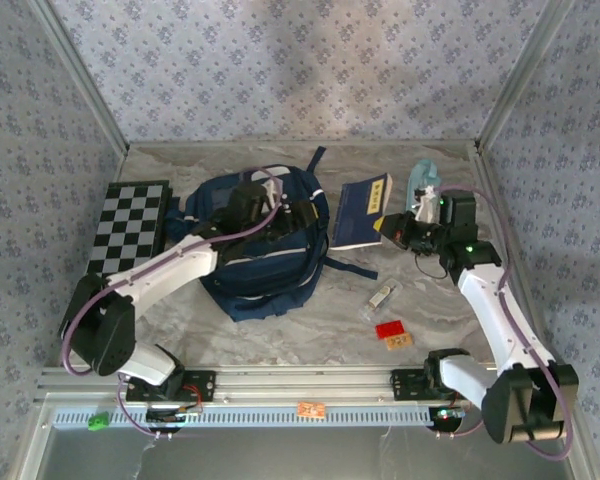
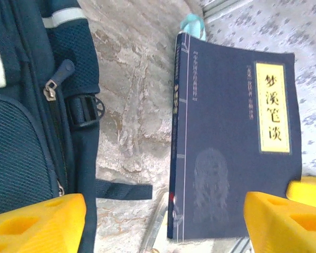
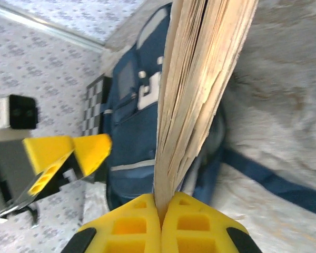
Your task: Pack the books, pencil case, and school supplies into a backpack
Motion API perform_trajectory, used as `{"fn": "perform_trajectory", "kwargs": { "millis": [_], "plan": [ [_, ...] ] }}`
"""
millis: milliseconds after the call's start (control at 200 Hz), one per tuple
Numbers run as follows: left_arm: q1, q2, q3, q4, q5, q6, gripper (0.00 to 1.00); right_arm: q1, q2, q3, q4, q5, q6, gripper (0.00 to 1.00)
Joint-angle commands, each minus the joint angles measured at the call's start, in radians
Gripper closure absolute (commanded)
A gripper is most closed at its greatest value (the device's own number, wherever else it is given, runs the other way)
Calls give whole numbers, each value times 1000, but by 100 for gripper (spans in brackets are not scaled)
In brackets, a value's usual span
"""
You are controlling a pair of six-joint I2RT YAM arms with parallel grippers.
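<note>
1. Now, the backpack lies mid-table, its top toward 12 o'clock. The left hand hovers over it, spread wide and holding nothing.
2. Just beside the backpack at its 3 o'clock lies a navy book, long axis roughly 12 to 6.
3. The right hand is clamped on the pages at the book's 3 o'clock edge, so it is the nearer arm. The book likely has to travel toward 9 o'clock into the backpack, but I cannot make out the opening.
</note>
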Motion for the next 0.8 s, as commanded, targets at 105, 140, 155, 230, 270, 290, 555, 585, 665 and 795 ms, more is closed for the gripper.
{"fn": "perform_trajectory", "kwargs": {
  "millis": [105, 140, 155, 230, 270, 290, 555, 585, 665, 795],
  "plan": [
    [57, -36, -104, 301, 199, -148, 16, 164, -19, -19, 277, 18, 196, 100],
    [57, -33, -113, 348, 218, -165, 16, 189, -12, -29, 318, 23, 217, 100],
    [58, -32, -115, 363, 225, -169, 16, 202, -8, -33, 343, 28, 228, 100],
    [58, -37, -125, 409, 249, -176, 16, 240, 13, -54, 415, 59, 262, 100],
    [59, -48, -131, 415, 244, -176, 18, 253, 26, -64, 437, 74, 274, 100],
    [59, -54, -135, 421, 241, -175, 20, 257, 30, -70, 448, 80, 279, 100],
    [60, -129, -169, 448, 216, -138, 60, 264, 81, -107, 475, 69, 276, 100],
    [59, -133, -169, 441, 211, -135, 66, 263, 85, -109, 475, 67, 278, 98],
    [59, -136, -170, 442, 210, -135, 79, 269, 103, -108, 494, 54, 286, 94],
    [59, -137, -164, 440, 210, -141, 95, 272, 129, -106, 530, 39, 306, 73]
  ]
}}
